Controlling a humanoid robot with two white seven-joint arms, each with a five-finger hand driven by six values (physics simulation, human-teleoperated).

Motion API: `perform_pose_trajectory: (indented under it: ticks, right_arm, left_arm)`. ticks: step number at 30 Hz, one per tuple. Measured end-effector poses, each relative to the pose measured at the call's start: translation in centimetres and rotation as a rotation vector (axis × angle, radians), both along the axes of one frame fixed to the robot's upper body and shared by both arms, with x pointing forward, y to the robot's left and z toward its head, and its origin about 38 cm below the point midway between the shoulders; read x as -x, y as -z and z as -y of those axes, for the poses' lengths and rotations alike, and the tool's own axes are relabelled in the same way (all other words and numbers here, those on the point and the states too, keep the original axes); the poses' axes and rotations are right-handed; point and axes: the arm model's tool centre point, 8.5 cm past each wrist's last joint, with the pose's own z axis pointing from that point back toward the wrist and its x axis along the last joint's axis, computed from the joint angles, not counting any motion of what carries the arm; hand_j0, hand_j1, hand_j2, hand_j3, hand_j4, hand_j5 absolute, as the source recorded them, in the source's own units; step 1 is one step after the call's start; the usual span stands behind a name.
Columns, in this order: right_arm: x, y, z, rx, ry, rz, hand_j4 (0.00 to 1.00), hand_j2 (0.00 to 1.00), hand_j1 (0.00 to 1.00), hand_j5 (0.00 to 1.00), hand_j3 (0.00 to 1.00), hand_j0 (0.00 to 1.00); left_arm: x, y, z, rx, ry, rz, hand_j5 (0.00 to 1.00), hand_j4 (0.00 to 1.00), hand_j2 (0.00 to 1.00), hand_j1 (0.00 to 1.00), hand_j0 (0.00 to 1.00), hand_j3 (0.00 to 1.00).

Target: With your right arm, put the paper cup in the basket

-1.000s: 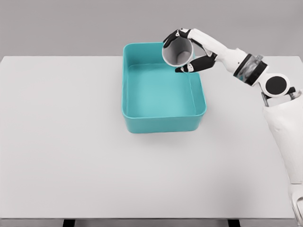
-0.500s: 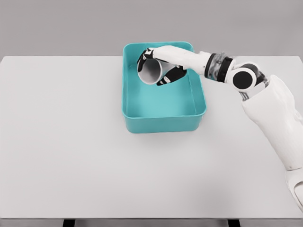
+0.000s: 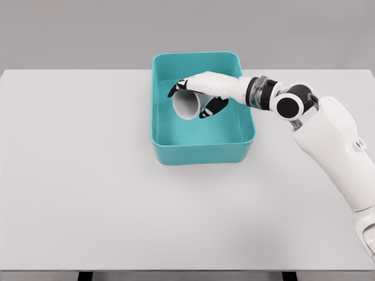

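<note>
The paper cup (image 3: 187, 105), just let go by the right hand (image 3: 198, 93) w/ mouth tipped sideways, had been carried from above the far rim down inside the teal basket (image 3: 199, 153), so only withdrawing the arm appeared to be left.

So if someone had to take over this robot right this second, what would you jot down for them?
Right hand: open around the paper cup, reaching in over the teal basket from the right.
Left hand: not in view.
Paper cup: tipped on its side, mouth facing the camera, loose, low inside the basket's walls toward the back half. Whether it touches the floor cannot be told.
Basket: sits on the white table, nothing else in it.
Done: cup carried into the basket.
Left: draw the arm back out.
</note>
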Motion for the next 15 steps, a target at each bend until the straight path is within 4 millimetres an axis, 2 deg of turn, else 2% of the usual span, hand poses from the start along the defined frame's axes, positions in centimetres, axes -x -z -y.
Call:
perform_pose_trajectory:
  ticks: [15]
  right_arm:
    - [0.06, -0.15, -0.24, 0.03, 0.004, 0.018, 0.87, 0.87, 0.87, 0.87, 0.87, 0.87]
  left_arm:
    - [0.0, 0.0, 0.0, 0.0, 0.0, 0.0, 1.0, 1.0, 1.0, 1.0, 1.0, 1.0]
